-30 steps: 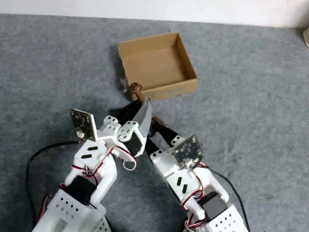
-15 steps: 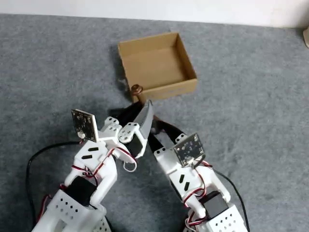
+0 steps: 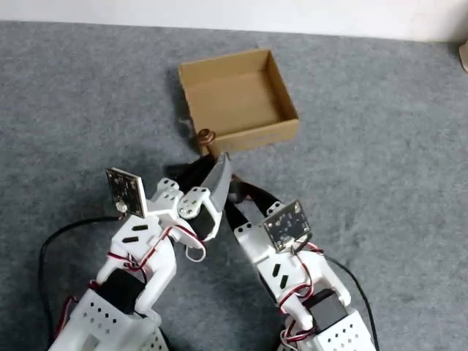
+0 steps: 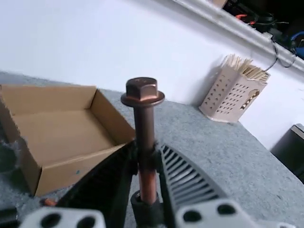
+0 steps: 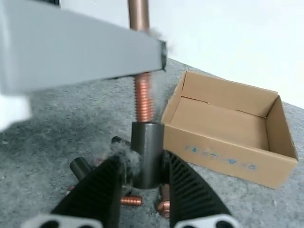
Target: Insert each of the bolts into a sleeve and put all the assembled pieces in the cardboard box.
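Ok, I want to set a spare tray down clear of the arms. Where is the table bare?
In the high view, bare table lies either side of the cardboard box; the box floor is bare too. Crowded: before the box, where left gripper and right gripper meet over loose bolts.

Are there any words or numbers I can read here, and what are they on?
The blue print on the outer wall of the cardboard box, right wrist view: too blurred to read.
The bolt and the sleeve: no writing that can be read.
Nothing else bears text.
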You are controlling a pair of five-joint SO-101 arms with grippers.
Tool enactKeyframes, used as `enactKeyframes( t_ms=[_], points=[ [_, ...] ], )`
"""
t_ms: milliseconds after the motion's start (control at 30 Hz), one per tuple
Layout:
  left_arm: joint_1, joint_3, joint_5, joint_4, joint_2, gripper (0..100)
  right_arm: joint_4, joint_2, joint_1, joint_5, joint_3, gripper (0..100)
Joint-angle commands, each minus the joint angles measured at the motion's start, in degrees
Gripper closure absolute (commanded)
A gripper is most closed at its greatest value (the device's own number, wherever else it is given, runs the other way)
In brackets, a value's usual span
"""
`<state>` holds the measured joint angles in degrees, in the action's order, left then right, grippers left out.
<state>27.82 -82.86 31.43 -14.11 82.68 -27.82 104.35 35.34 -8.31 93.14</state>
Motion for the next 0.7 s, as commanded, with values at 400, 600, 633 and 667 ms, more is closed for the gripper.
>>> enactKeyframes(
  t_ms=[400,600,633,667],
  points=[
    [1.4,-1.6,3.3,-1.9,-0.1,100,-1.1,1.0,4.0,1.2,-6.1,99.5],
    [4.8,-3.1,3.4,-2.0,-0.1,100,4.0,1.0,3.7,1.2,-6.3,99.5],
    [5.7,-3.3,3.4,-1.8,-0.1,100,4.5,1.0,3.7,1.2,-6.3,99.5],
    [5.8,-3.4,3.4,-1.8,-0.1,100,4.5,1.0,3.7,1.3,-6.3,99.5]
  ],
)
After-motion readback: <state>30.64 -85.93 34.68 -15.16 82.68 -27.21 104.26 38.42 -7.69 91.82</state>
